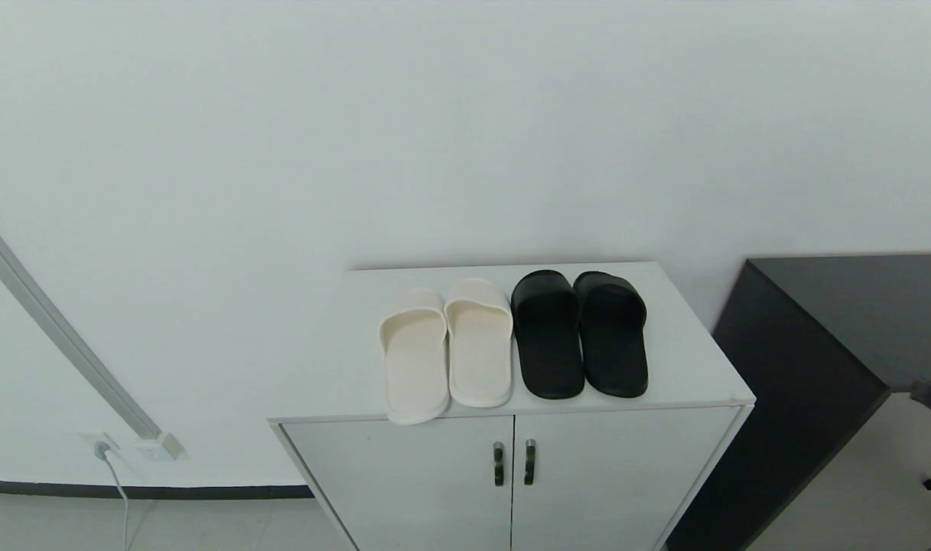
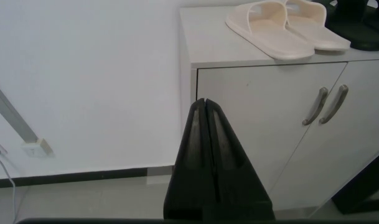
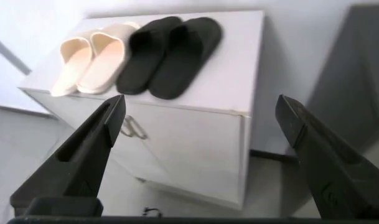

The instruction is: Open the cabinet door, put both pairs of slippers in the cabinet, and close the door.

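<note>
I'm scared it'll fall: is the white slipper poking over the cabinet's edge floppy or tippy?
The white slipper looks like thick moulded foam: probably light, slightly bendy. Its flat sole should slide, not roll. Its heel overhangs the front of the cabinet top, so a forward nudge might drop it.

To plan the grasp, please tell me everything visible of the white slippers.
The white slippers are a cream pair of slides, each with one wide band, looking like matte moulded foam or rubber. They lie flat, soles down, side by side and touching, on the cabinet top, bands toward the wall. The left one's heel slightly overhangs the front edge. The right one seems to touch the black slippers.
</note>
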Robot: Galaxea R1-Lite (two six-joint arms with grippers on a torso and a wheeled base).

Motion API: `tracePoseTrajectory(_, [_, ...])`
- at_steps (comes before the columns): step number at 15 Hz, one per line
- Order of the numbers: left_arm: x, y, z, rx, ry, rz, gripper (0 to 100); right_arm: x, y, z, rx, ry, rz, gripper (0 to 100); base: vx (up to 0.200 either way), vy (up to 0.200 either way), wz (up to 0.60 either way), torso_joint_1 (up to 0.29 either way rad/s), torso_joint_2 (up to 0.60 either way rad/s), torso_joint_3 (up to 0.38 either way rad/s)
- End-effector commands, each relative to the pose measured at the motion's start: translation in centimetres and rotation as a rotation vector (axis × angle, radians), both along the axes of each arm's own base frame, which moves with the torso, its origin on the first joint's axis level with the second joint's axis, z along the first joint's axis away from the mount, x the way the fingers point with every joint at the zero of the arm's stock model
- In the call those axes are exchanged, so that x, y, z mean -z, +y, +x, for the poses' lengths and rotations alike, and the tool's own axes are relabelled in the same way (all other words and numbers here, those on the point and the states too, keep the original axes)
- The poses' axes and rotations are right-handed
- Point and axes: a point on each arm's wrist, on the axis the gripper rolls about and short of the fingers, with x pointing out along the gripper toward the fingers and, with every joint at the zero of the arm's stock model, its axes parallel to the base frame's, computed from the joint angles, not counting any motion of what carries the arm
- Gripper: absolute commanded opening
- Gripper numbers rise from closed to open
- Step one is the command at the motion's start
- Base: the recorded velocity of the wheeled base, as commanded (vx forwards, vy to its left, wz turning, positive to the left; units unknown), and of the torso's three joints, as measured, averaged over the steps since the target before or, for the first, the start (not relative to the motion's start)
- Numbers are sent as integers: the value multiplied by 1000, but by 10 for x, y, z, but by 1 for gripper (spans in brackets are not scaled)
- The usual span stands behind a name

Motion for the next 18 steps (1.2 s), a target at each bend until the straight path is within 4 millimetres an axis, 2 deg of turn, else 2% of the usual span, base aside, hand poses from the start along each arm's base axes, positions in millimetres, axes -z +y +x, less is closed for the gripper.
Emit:
tracePoseTrajectory(1, [0,0,0,0,-1,0,0,-1,58,46,-33,85,26,100,0,0,0,0,0,0])
tracePoseTrajectory(3, [0,0,0,0,-1,0,0,-1,85,72,5,73,8,100,0,0,0,0,0,0])
tracePoseTrajectory(6, [0,0,0,0,1,0,0,8,123,99,80,76,-41,100,0,0,0,0,0,0])
tracePoseTrajectory(10, [0,0,0,0,-1,0,0,19,170,118,121,62,-74,100,0,0,0,0,0,0])
tracePoseTrajectory(14, [0,0,0,1,-1,0,0,35,200,149,234,46,-105,100,0,0,0,0,0,0])
tracePoseTrajectory(18, [0,0,0,0,-1,0,0,66,225,180,285,28,-103,100,0,0,0,0,0,0])
